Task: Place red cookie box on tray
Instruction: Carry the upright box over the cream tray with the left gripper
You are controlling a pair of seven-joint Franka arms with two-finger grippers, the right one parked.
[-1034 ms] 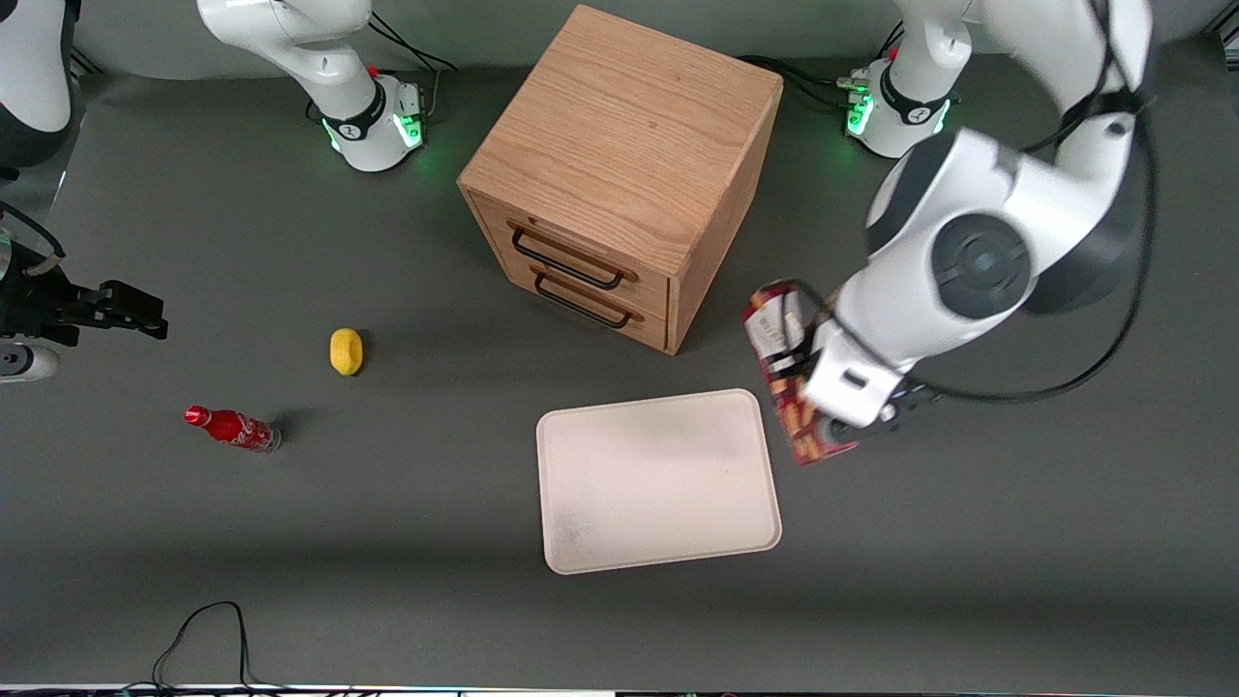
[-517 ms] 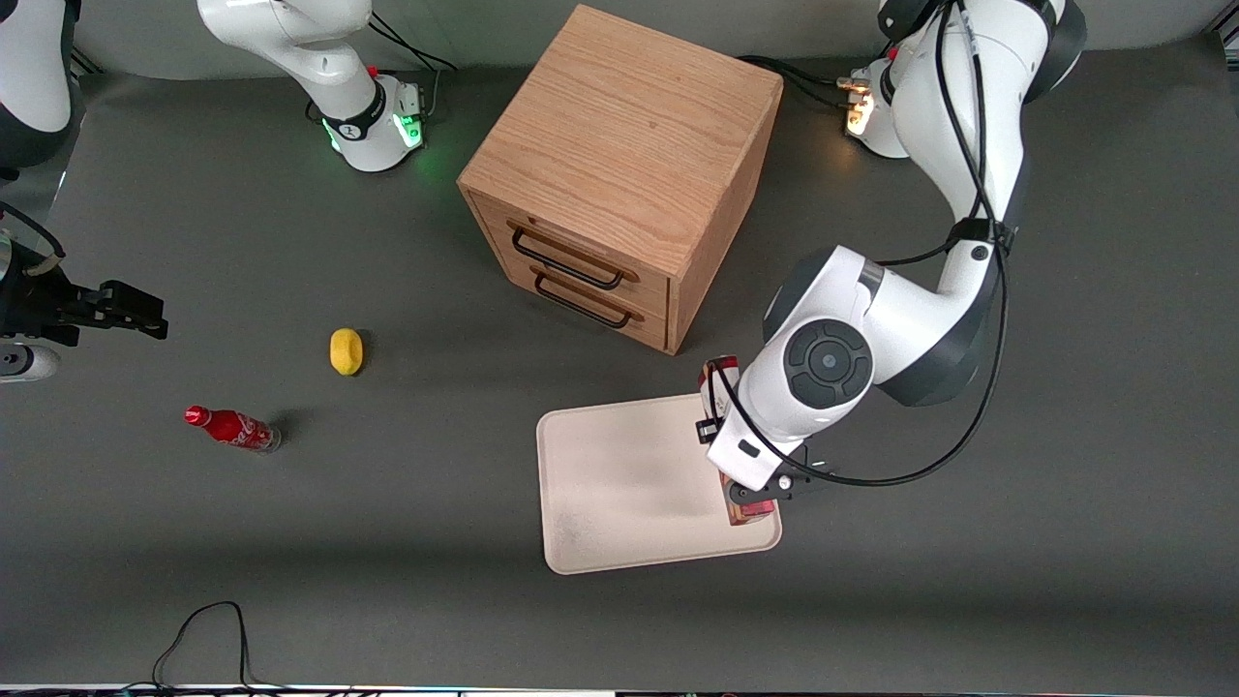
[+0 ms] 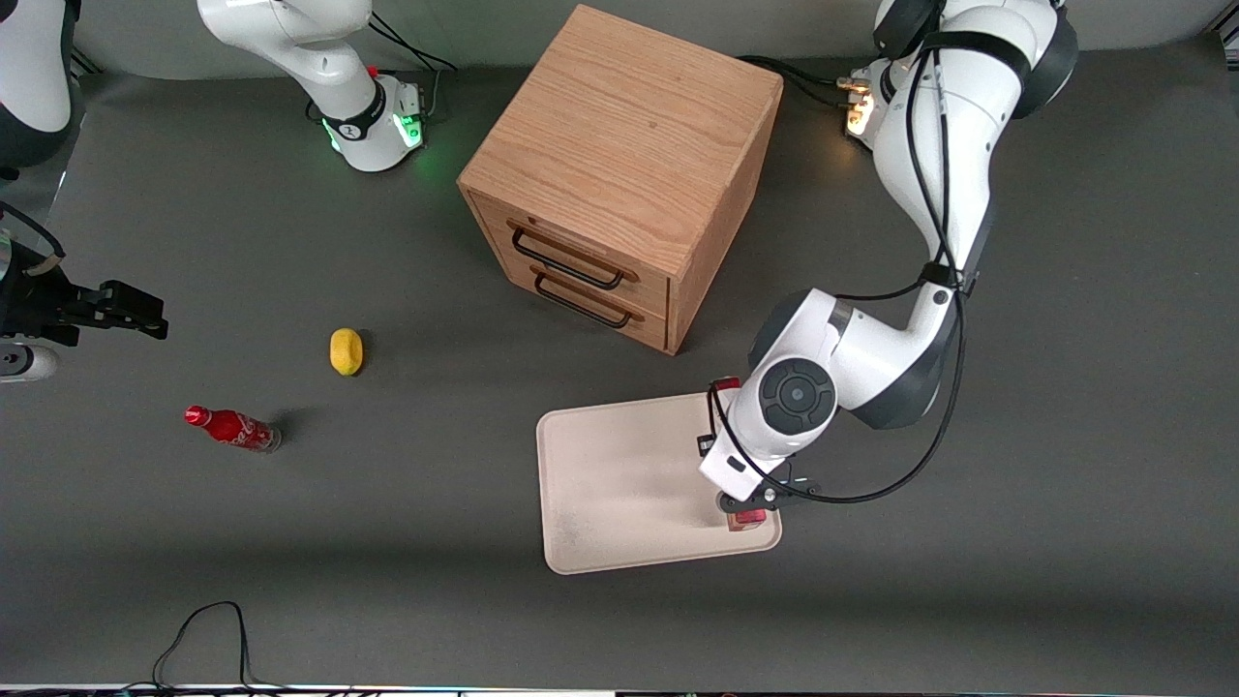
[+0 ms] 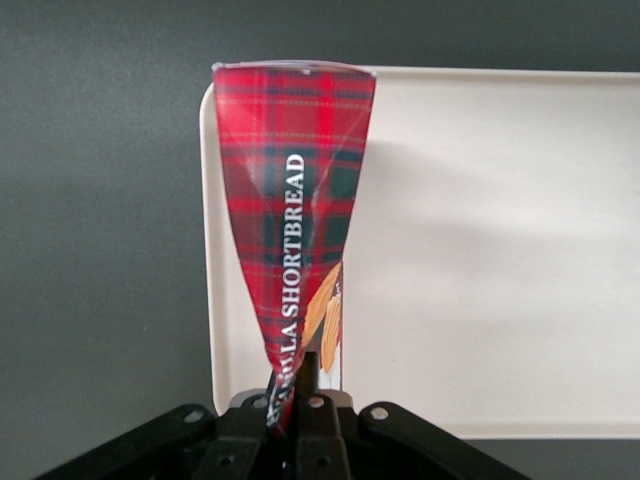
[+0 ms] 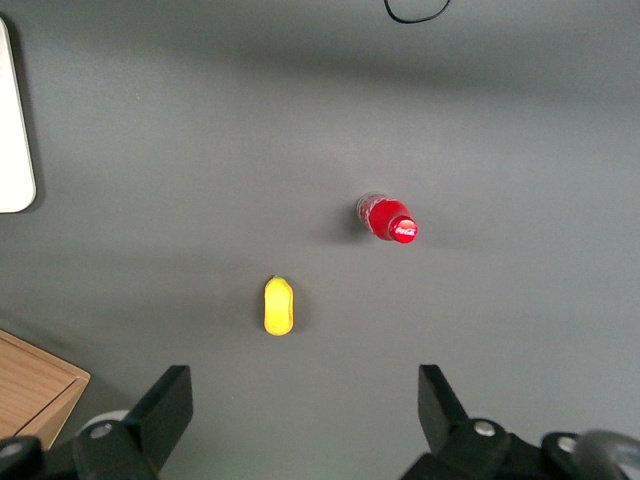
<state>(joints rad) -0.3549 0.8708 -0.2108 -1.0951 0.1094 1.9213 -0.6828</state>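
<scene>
Cookie box over the tray's edge

A wooden drawer cabinet [image 3: 619, 174] stands near the tray [image 3: 619, 484]; a yellow lemon [image 3: 346, 350] and small red bottle [image 3: 232, 428] lie toward the parked arm's end. The gripper [image 4: 305, 405] pinches the red cookie box [image 4: 290, 230] tight above the tray's working-arm edge, its long side running along that edge.

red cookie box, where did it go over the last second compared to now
The pincer carried the red cookie box from beside the tray to over the tray's edge nearest the working arm, then lowered, still shut on it. Drawer cabinet, lemon and soda bottle stayed put.
</scene>
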